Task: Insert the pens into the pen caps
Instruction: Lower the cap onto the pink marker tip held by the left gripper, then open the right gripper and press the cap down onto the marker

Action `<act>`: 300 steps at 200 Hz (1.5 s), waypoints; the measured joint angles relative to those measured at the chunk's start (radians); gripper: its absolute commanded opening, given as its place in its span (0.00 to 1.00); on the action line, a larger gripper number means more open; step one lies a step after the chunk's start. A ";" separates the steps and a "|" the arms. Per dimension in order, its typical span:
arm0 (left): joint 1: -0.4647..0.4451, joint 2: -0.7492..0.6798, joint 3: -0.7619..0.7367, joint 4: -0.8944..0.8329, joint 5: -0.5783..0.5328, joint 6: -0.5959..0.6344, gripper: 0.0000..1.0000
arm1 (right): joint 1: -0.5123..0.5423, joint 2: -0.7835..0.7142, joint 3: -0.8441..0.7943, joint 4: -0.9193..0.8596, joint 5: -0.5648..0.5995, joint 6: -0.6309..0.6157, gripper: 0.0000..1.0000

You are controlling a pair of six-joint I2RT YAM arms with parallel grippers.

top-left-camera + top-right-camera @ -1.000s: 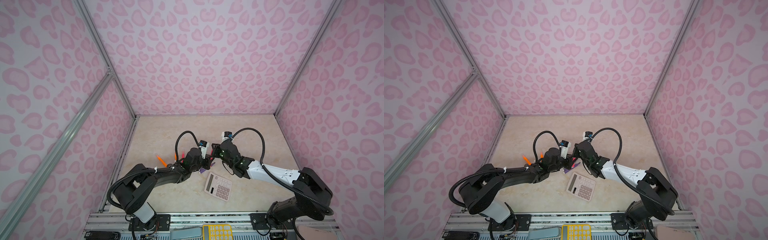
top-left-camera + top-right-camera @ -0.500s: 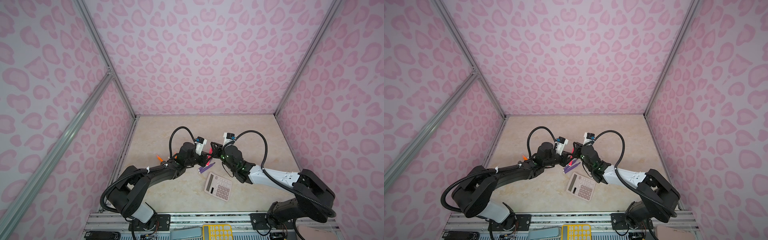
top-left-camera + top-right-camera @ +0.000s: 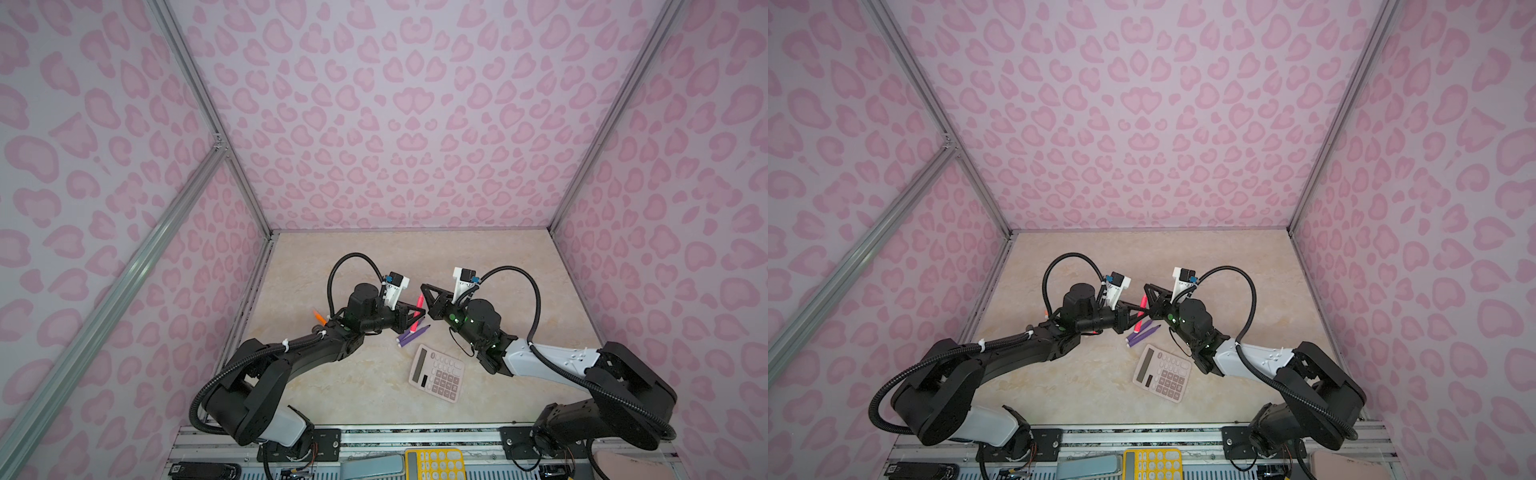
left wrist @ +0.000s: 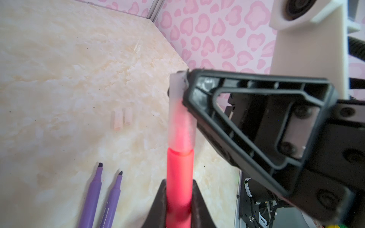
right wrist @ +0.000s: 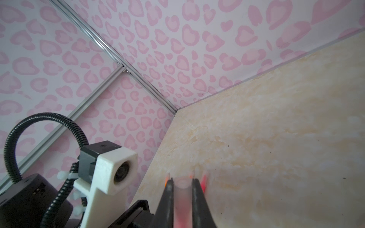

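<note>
Right now the left fingers (image 4: pixel 159 209) are clenched on a pink-red pen (image 4: pixel 179 173), held up off the surface (image 4: pixel 59 79). The right fingers (image 5: pixel 167 203) pinch a clear cap (image 4: pixel 180 122), which sits over the pen's tip, its open end reaching the coloured barrel. Below them two purple pens (image 4: pixel 91 197) lie side by side, uncapped, with two loose caps (image 4: pixel 118 119) just beyond their tips. A pinkish calculator (image 3: pixel 436 374) lies nearer the robot's base, and an orange pen (image 3: pixel 319 318) peeks out beside the left arm.
</note>
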 measured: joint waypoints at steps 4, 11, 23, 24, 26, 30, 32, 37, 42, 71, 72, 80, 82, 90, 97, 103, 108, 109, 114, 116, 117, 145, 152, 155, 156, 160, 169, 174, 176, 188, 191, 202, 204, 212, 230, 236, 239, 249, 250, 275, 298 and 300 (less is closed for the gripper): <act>0.000 -0.004 -0.003 0.005 0.002 0.000 0.03 | 0.000 -0.002 -0.006 0.013 -0.004 0.000 0.00; 0.000 -0.010 -0.006 0.008 0.007 0.000 0.03 | -0.001 -0.004 -0.013 0.031 -0.012 0.000 0.00; 0.000 -0.022 -0.015 0.016 0.012 0.000 0.03 | -0.002 -0.008 -0.024 0.056 -0.027 0.000 0.00; 0.000 -0.023 -0.016 0.016 0.012 0.000 0.03 | -0.002 -0.008 -0.025 0.058 -0.029 0.000 0.00; 0.000 -0.026 -0.017 0.016 0.014 0.000 0.03 | -0.003 -0.008 -0.026 0.061 -0.031 0.000 0.00; 0.000 -0.029 -0.019 0.017 0.014 0.000 0.03 | -0.003 -0.010 -0.028 0.066 -0.037 0.000 0.00; 0.001 -0.031 -0.020 0.017 0.014 0.000 0.03 | -0.004 -0.010 -0.030 0.068 -0.039 0.000 0.00; 0.001 -0.036 -0.022 0.017 0.015 0.000 0.03 | -0.004 -0.011 -0.032 0.074 -0.045 0.000 0.00; 0.001 -0.041 -0.025 0.018 0.015 0.000 0.03 | -0.005 -0.011 -0.034 0.083 -0.050 0.000 0.00; 0.001 -0.064 -0.035 0.021 0.019 0.001 0.03 | -0.007 -0.011 -0.047 0.126 -0.077 -0.001 0.02; 0.001 -0.064 -0.035 0.021 0.019 0.001 0.03 | -0.007 -0.011 -0.047 0.127 -0.077 -0.001 0.02; 0.001 -0.071 -0.035 0.021 0.020 0.002 0.03 | -0.007 -0.011 -0.047 0.136 -0.082 -0.001 0.03; 0.001 -0.072 -0.035 0.021 0.020 0.002 0.03 | -0.007 -0.011 -0.047 0.137 -0.082 -0.001 0.03; 0.001 -0.077 -0.037 0.021 0.019 0.003 0.03 | -0.007 -0.013 -0.045 0.139 -0.086 -0.002 0.03; 0.000 -0.081 -0.037 0.020 0.014 0.008 0.03 | -0.007 -0.015 -0.041 0.135 -0.087 -0.002 0.05; -0.003 -0.085 -0.037 0.020 0.006 0.010 0.03 | -0.007 -0.017 -0.037 0.132 -0.089 -0.004 0.08; -0.006 -0.088 -0.037 0.020 -0.003 0.012 0.03 | -0.007 -0.018 -0.033 0.129 -0.089 -0.005 0.11; -0.007 -0.089 -0.037 0.020 -0.005 0.013 0.03 | -0.007 -0.018 -0.033 0.129 -0.089 -0.005 0.12; -0.011 -0.091 -0.037 0.019 -0.016 0.014 0.03 | -0.007 -0.019 -0.029 0.124 -0.090 -0.005 0.16; -0.014 -0.092 -0.037 0.019 -0.021 0.016 0.03 | -0.007 -0.019 -0.028 0.122 -0.090 -0.007 0.19; -0.015 -0.093 -0.037 0.018 -0.026 0.017 0.03 | -0.007 -0.019 -0.027 0.121 -0.090 -0.008 0.20; -0.047 -0.094 -0.033 0.019 -0.141 0.034 0.03 | -0.005 -0.031 -0.019 0.067 -0.117 -0.026 0.51; -0.055 -0.094 -0.032 0.019 -0.161 0.039 0.03 | -0.002 -0.037 -0.016 0.045 -0.120 -0.036 0.53; -0.056 -0.094 -0.032 0.019 -0.170 0.042 0.03 | -0.001 -0.042 -0.014 0.035 -0.121 -0.039 0.53; -0.057 -0.094 -0.032 0.019 -0.172 0.043 0.03 | -0.001 -0.043 -0.014 0.032 -0.122 -0.039 0.54; -0.060 -0.094 -0.032 0.019 -0.188 0.047 0.03 | -0.001 -0.049 -0.011 0.019 -0.123 -0.043 0.54; -0.065 -0.094 -0.032 0.019 -0.208 0.059 0.03 | -0.002 -0.064 -0.002 -0.011 -0.116 -0.054 0.55; -0.068 -0.094 -0.032 0.018 -0.217 0.061 0.03 | -0.002 -0.073 0.003 -0.028 -0.111 -0.059 0.55; -0.071 -0.093 -0.032 0.018 -0.220 0.062 0.03 | -0.002 -0.076 0.005 -0.035 -0.110 -0.062 0.55; -0.081 -0.092 -0.032 0.017 -0.245 0.073 0.03 | -0.003 -0.092 0.015 -0.069 -0.094 -0.075 0.56; -0.084 -0.092 -0.032 0.016 -0.251 0.077 0.03 | -0.004 -0.095 0.018 -0.079 -0.086 -0.079 0.56; -0.099 -0.089 -0.032 0.014 -0.274 0.089 0.03 | -0.008 -0.101 0.025 -0.108 -0.077 -0.084 0.54; -0.102 -0.088 -0.032 0.013 -0.276 0.091 0.03 | -0.008 -0.102 0.027 -0.114 -0.077 -0.085 0.54; -0.114 -0.085 -0.032 0.011 -0.288 0.103 0.03 | -0.013 -0.102 0.034 -0.138 -0.066 -0.091 0.52; -0.138 -0.080 -0.032 0.003 -0.323 0.126 0.03 | -0.030 -0.098 0.053 -0.190 -0.052 -0.090 0.50; -0.144 -0.077 -0.032 -0.002 -0.334 0.135 0.03 | -0.037 -0.095 0.062 -0.205 -0.052 -0.090 0.50; -0.145 -0.076 -0.032 -0.003 -0.339 0.140 0.03 | -0.040 -0.093 0.066 -0.214 -0.052 -0.090 0.50; -0.154 -0.068 -0.032 -0.011 -0.362 0.151 0.03 | -0.049 -0.085 0.082 -0.236 -0.052 -0.090 0.50; -0.156 -0.067 -0.032 -0.013 -0.366 0.153 0.03 | -0.049 -0.084 0.084 -0.240 -0.052 -0.090 0.50; -0.177 -0.047 -0.029 -0.028 -0.416 0.184 0.03 | -0.058 -0.066 0.126 -0.294 -0.069 -0.093 0.50; -0.190 -0.035 -0.027 -0.037 -0.446 0.204 0.03 | -0.062 -0.059 0.139 -0.322 -0.083 -0.098 0.50; -0.192 -0.034 -0.027 -0.038 -0.447 0.207 0.03 | -0.063 -0.059 0.139 -0.324 -0.083 -0.098 0.51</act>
